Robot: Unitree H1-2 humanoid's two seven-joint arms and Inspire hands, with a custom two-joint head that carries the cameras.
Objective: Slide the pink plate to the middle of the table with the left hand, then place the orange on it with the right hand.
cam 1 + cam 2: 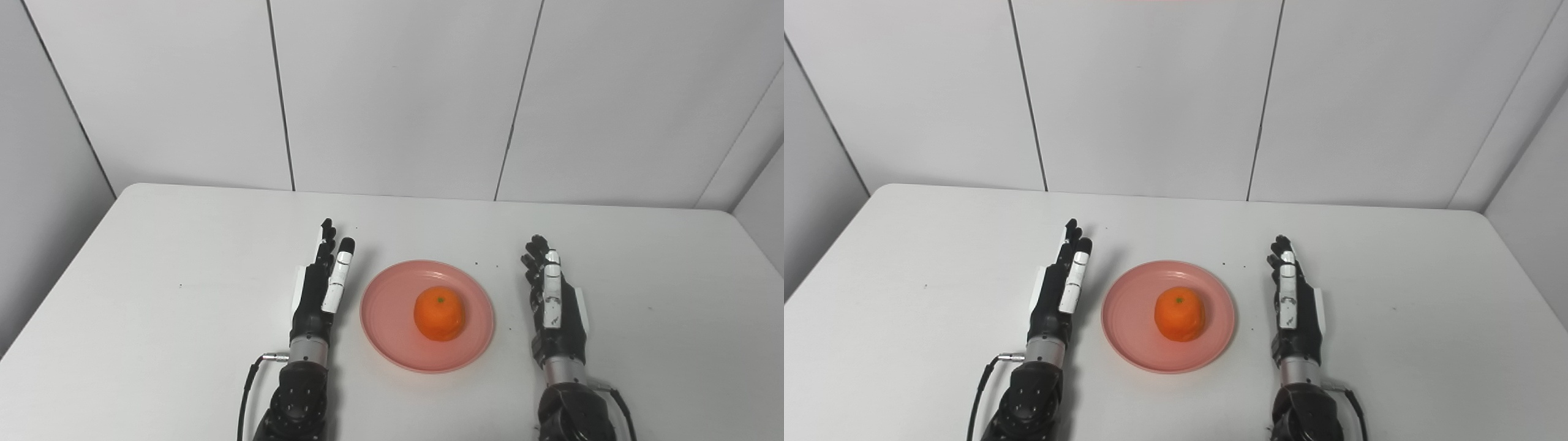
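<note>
The pink plate point(392, 331) lies near the middle of the white table point(153, 275). The orange point(439, 313) sits on the plate, slightly right of its centre. My left hand point(321, 286) is just left of the plate, held edge-on with fingers straight, open and empty, not touching the plate. My right hand point(553, 300) is to the right of the plate with a gap, fingers straight, open and empty. The same scene shows in the right eye view: plate point(1133, 331), orange point(1179, 314), left hand point(1061, 288), right hand point(1293, 301).
White wall panels point(392, 92) stand right behind the table's far edge. A few small dark specks point(484, 264) lie on the table beyond the plate.
</note>
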